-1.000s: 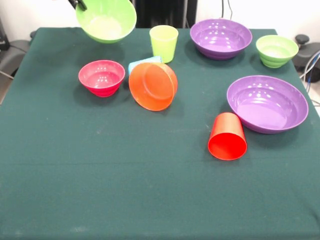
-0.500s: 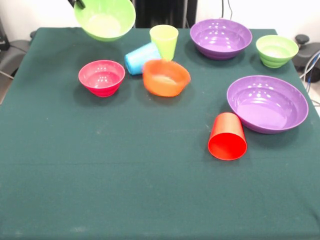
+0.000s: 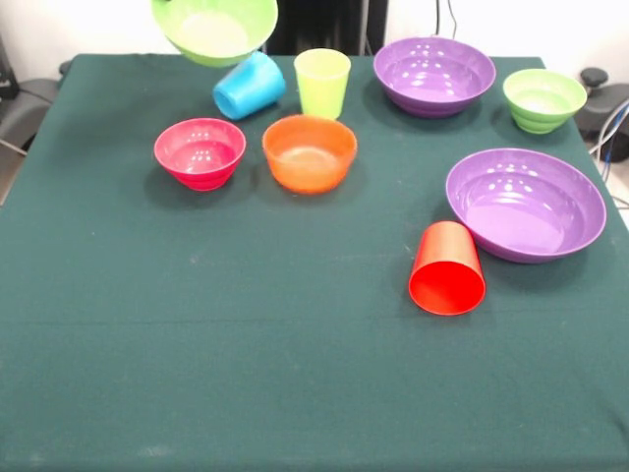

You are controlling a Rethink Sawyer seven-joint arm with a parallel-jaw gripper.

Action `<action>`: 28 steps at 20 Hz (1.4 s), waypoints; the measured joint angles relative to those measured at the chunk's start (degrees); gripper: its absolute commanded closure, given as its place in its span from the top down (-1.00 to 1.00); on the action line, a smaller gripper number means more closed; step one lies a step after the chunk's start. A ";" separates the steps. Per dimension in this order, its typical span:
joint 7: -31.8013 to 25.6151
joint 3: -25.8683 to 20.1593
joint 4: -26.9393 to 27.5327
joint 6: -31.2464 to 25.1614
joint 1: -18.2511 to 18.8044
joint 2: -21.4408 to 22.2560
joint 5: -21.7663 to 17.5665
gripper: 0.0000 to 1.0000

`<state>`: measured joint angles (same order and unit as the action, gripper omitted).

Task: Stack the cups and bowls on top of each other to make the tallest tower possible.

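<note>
The large lime green bowl (image 3: 215, 28) is being held aloft at the table's far edge; the gripper is being hidden, so its state cannot be told. The orange bowl (image 3: 310, 152) is sitting upright, nearer the camera and rightward.

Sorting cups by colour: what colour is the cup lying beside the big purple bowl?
Red, seen clearly in the front view.

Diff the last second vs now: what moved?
The orange bowl dropped from tilted on its side to upright on the table. The blue cup, on its side, rolled left and away. The big green bowl shifted up and right. Other cups and bowls stayed put.
</note>
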<state>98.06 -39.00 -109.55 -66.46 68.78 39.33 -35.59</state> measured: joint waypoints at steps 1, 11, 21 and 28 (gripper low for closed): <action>0.00 -0.39 -0.50 0.00 0.12 0.51 0.68 -1.00; 0.00 -0.66 0.36 0.00 -1.34 -2.29 0.58 -1.00; 0.00 -0.66 4.61 3.37 -6.15 -9.82 -1.52 -1.00; 0.00 -0.65 4.89 6.76 -7.67 -11.54 -1.51 -1.00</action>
<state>98.06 -39.65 -104.67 -59.71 61.11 27.78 -37.10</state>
